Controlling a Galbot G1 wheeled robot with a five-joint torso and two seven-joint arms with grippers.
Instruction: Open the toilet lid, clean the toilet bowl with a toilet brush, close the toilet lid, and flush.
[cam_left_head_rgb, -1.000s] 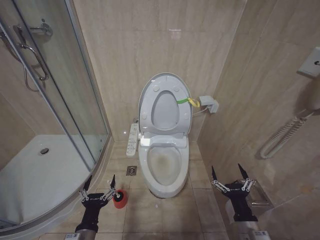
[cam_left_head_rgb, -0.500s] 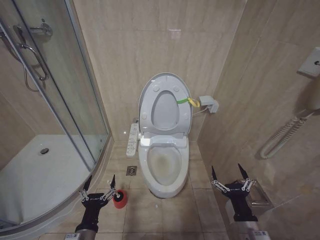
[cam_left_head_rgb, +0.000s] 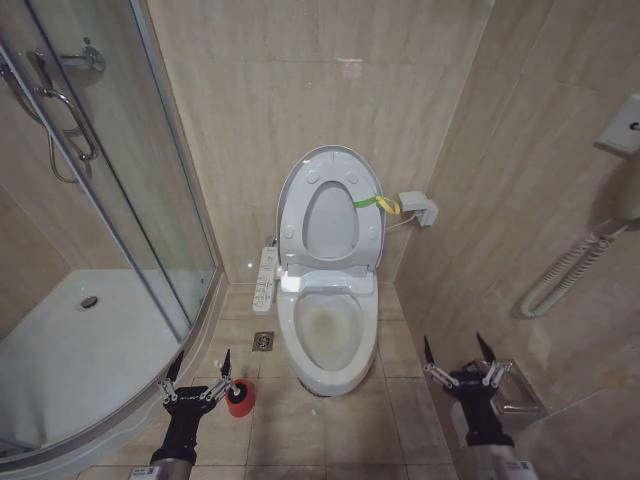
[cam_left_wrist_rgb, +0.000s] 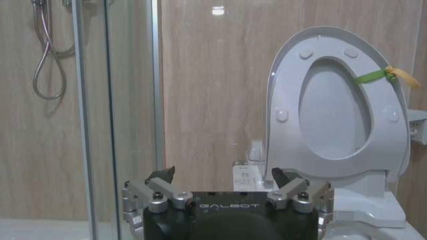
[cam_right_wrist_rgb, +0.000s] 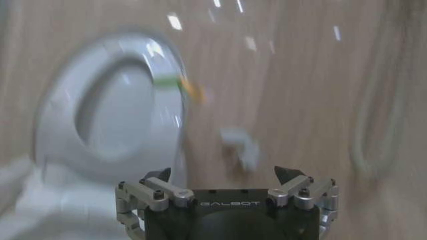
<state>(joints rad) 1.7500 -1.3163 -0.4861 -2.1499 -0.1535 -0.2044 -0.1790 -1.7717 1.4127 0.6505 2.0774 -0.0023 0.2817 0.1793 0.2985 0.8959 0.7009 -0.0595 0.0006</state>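
White toilet lid (cam_left_head_rgb: 330, 215) already raised against the wall, toilet bowl (cam_left_head_rgb: 328, 335) exposed. Toilet brush (cam_left_head_rgb: 237, 392) in its red holder on the floor, just beside the left gripper (cam_left_head_rgb: 197, 372). Left gripper and right gripper (cam_left_head_rgb: 456, 355) spread wide, empty. Scrubbing, closing, flushing left.

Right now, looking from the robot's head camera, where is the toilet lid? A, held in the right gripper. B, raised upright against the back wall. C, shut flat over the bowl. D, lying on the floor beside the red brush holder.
B: the toilet lid stands raised against the wall, leaving the toilet bowl open below it.
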